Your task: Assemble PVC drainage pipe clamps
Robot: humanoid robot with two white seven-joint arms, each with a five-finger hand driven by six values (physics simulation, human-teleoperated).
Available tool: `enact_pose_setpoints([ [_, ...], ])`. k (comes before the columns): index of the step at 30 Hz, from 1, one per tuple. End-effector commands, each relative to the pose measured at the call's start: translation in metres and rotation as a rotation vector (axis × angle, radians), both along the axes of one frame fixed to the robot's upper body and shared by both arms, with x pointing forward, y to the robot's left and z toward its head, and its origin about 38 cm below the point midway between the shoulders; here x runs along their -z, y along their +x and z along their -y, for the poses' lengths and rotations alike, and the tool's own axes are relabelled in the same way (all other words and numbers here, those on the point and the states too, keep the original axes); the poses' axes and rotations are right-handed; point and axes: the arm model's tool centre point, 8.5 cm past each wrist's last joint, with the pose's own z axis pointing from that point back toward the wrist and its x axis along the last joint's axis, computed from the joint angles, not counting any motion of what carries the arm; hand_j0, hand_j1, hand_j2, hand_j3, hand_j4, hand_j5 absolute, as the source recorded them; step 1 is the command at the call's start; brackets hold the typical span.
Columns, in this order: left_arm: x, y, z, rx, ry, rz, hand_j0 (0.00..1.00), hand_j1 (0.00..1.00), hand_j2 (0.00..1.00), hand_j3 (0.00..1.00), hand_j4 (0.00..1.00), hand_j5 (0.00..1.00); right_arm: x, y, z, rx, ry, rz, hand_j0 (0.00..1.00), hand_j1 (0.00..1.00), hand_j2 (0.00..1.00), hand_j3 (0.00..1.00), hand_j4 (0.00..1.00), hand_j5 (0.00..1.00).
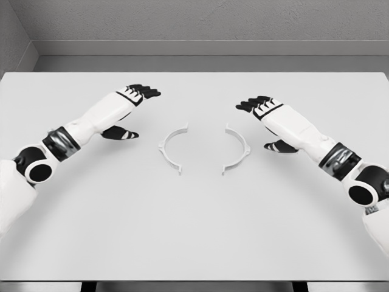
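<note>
Left hand (135, 97) and right hand (261, 107) both hover over the white table (194, 231), fingers extended, holding nothing. Between them lie two white half-clamps, left half (173, 148) and right half (237, 149), concave sides facing, apart, untouched by either hand.

The table (194, 231) is plain pale grey-white. Both clamp halves (173, 148) (237, 148) are white. The left hand (138, 93) and right hand (256, 105) have black fingers with white stripes; the forearms are white with black bands at the elbows.
</note>
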Motion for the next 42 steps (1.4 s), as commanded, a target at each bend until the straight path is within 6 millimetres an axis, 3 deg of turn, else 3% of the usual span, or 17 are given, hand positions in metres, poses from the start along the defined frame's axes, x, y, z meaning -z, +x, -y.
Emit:
enact_pose_setpoints([
  [1,0.008,-0.001,0.003,0.002,-0.004,-0.022,1.0,1.0,1.0,1.0,1.0,1.0,0.019,0.002,-0.003,0.006,-0.001,-0.055,1.0,1.0,1.0,1.0,1.0,1.0],
  [10,0.015,0.004,0.013,0.002,-0.016,-0.043,1.0,1.0,1.0,1.0,1.0,1.0,0.028,0.013,-0.016,-0.001,0.02,-0.082,1.0,1.0,1.0,1.0,1.0,1.0],
  [30,0.02,0.002,0.027,0.025,-0.03,-0.052,1.0,1.0,1.0,1.0,1.0,1.0,0.039,0.022,-0.019,0.009,0.024,-0.115,1.0,1.0,1.0,1.0,1.0,1.0],
  [42,0.021,0.001,0.031,0.032,-0.026,-0.05,1.0,1.0,1.0,1.0,1.0,1.0,0.042,0.026,-0.04,-0.02,0.033,-0.123,1.0,1.0,1.0,1.0,1.0,1.0],
])
